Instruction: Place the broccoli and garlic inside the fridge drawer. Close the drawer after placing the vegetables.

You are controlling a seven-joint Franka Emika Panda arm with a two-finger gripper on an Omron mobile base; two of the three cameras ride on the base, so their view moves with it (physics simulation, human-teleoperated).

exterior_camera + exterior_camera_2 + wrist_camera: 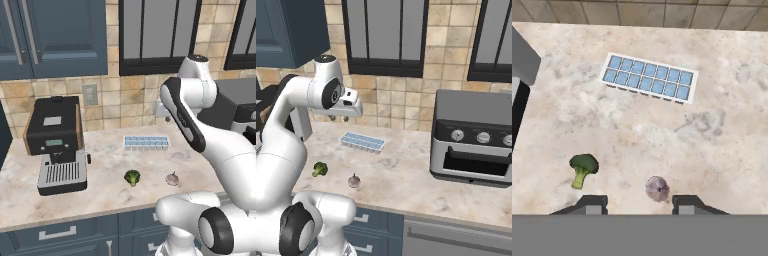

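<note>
The broccoli (132,177) (319,169) (583,167), a small dark green floret, lies on the marble counter near its front edge. Just to its right sits the garlic (172,178) (354,181) (657,188), a pinkish-white bulb, clear of the broccoli. My gripper (338,119) (639,205) hangs high above the counter and looks down on both, open, with nothing between its fingers. In the hand view the garlic lies just above the gap between the fingertips and the broccoli is off to the left. The fridge drawer is out of view.
A blue ice cube tray (146,142) (362,142) (648,77) lies behind the vegetables. A black coffee machine (55,135) stands at the counter's left, a grey toaster oven (473,140) at its right. Wall cabinets hang above the tiled backsplash.
</note>
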